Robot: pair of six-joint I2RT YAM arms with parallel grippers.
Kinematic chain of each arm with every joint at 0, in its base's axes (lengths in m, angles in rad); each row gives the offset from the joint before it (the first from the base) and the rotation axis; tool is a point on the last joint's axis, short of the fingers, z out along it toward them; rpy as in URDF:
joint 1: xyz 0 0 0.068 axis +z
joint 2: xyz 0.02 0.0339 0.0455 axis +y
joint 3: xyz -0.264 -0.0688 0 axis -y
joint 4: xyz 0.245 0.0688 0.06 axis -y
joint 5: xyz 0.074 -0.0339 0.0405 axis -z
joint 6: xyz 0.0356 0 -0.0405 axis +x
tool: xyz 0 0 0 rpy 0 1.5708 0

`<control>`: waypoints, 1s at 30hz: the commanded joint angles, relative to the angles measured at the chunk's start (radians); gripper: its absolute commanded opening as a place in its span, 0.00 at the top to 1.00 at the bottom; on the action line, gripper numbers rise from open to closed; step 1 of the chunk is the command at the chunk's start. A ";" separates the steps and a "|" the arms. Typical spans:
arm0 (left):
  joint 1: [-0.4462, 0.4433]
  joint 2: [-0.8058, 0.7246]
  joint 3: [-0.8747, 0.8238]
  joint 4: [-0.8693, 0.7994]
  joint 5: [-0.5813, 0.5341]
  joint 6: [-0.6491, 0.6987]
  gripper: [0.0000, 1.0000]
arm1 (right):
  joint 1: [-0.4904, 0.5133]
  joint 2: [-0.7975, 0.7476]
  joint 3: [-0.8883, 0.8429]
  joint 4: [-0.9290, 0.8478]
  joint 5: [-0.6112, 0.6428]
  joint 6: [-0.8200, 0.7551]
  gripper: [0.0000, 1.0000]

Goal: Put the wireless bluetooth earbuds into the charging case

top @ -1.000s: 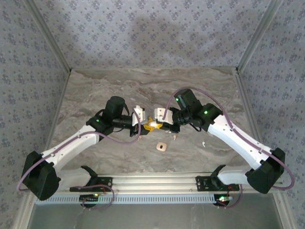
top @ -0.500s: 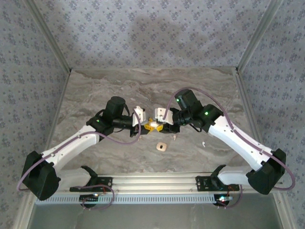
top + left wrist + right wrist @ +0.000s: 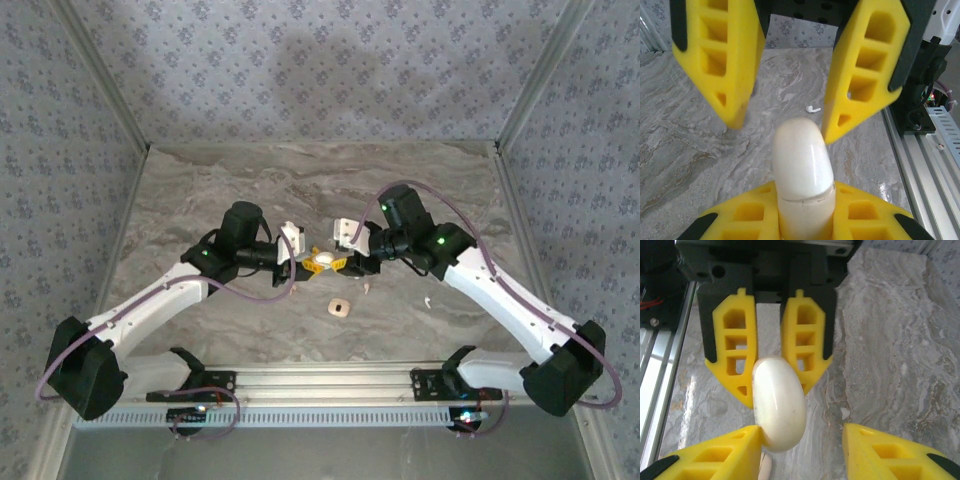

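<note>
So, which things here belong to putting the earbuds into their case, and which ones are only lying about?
For the job:
- charging case, closed, held in the left gripper
- earbud on the table
- second earbud, further right

Lying about:
- tan rounded square

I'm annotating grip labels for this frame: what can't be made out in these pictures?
- Charging case, left wrist view: lower end hidden between the jaws of the left gripper.
- Same case, right wrist view: lower edge partly covered by one jaw of the right gripper; contact unclear.
- Earbuds, top view: mere specks; shape and orientation unreadable.
- Tan square, top view: too small to identify.
</note>
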 commanded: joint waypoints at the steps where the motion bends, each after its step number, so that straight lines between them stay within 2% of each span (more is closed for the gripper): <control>1: -0.004 0.005 0.008 -0.005 0.039 0.006 0.82 | -0.048 -0.037 -0.018 0.084 -0.032 0.062 0.53; 16: -0.005 0.003 -0.003 0.041 0.055 -0.017 0.84 | -0.136 -0.065 -0.081 0.172 -0.038 0.181 0.52; 26: -0.004 -0.006 -0.015 0.066 0.053 -0.030 0.84 | -0.164 -0.117 -0.115 0.182 -0.126 0.211 0.51; 30: -0.004 -0.010 -0.017 0.070 0.054 -0.037 0.84 | -0.165 -0.138 -0.140 0.189 -0.207 0.218 0.49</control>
